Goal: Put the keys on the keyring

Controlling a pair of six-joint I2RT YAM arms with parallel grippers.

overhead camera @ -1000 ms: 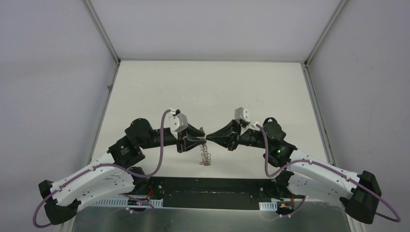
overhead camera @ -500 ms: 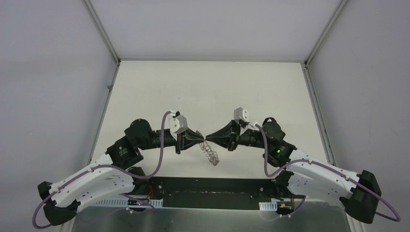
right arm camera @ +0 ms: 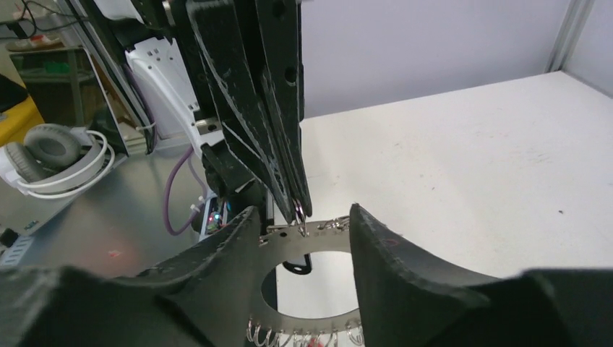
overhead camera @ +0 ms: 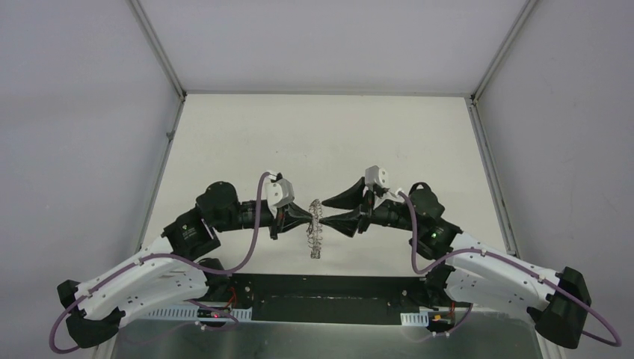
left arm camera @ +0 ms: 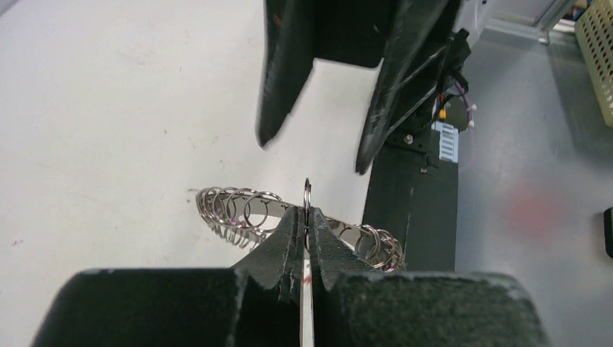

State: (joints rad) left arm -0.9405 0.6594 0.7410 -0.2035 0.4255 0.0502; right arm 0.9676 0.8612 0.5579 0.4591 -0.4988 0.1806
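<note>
White tabletop (overhead camera: 321,142) between grey walls (overhead camera: 75,112); keyring (overhead camera: 316,239) hangs above it.

— A home? A shop?

— A robotics lab. The white table (overhead camera: 329,134) is boxed in by plain grey panels (overhead camera: 75,112) set on aluminium posts (overhead camera: 157,48).

— What else shows it?

— To the left of the right gripper (right arm camera: 303,211) and its fingers there are headphones (right arm camera: 54,155), a purple cable (right arm camera: 173,188) and a grey metal bench (right arm camera: 87,217). Beyond the left gripper (left arm camera: 306,213), to its right, there are loose coloured wires (left arm camera: 463,108) and a beige crate (left arm camera: 596,50).
</note>
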